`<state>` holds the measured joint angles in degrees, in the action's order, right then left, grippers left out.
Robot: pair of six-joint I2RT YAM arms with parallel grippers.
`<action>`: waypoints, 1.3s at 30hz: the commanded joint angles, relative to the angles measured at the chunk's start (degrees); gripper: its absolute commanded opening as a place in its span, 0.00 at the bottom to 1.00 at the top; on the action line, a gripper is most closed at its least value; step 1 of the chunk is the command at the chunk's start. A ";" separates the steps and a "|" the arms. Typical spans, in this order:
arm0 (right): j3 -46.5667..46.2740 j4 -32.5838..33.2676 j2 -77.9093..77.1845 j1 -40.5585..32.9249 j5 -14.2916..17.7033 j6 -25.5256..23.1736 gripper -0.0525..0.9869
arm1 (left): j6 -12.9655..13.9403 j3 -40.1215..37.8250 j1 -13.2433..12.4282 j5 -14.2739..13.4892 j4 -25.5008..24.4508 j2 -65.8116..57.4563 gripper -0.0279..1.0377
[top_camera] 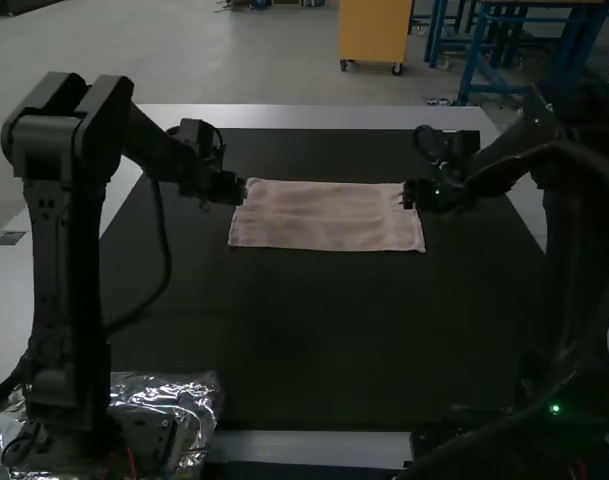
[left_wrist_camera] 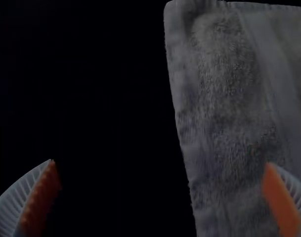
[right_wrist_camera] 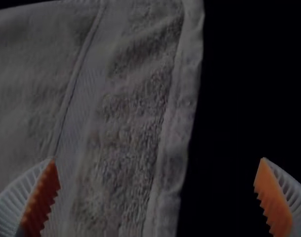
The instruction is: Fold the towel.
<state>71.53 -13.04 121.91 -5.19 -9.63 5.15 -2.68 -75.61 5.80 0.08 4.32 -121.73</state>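
The towel is lying lengthwise left to right. The left tool and right tool are waiting open at its opposite short ends, grasping nothing.

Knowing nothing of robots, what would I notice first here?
Probably the pale towel, lying flat on the dark tabletop. Then the bulky left arm and right arm at either side, their jaws open near the towel's ends, and crinkled silvery foil by the left arm's base.
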 commanded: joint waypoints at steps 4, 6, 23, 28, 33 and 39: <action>5.47 -0.15 3.34 -0.96 0.66 0.48 0.92 | -0.84 -5.07 0.09 0.71 0.08 -3.25 0.92; 6.61 -0.15 4.48 -0.87 0.66 0.48 0.92 | -0.84 -6.04 0.09 0.71 -0.01 -4.22 0.92; 17.68 2.14 12.48 -0.96 1.81 1.71 0.92 | -0.75 -16.14 -0.18 1.15 -2.73 -12.13 0.92; 20.85 5.04 14.67 -0.96 1.89 2.06 0.92 | -0.75 -19.13 -0.18 1.15 -4.67 -14.32 0.92; 22.43 8.03 15.91 -0.96 0.66 1.80 0.92 | -1.01 -21.68 -0.27 1.15 -8.18 -16.26 0.92; 22.78 8.91 16.70 -0.96 0.22 1.88 0.92 | -1.01 -23.00 -0.27 1.24 -9.24 -17.49 0.92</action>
<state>92.88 -4.27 137.34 -5.19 -8.62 6.83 -3.22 -96.79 5.74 0.93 -4.75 -137.84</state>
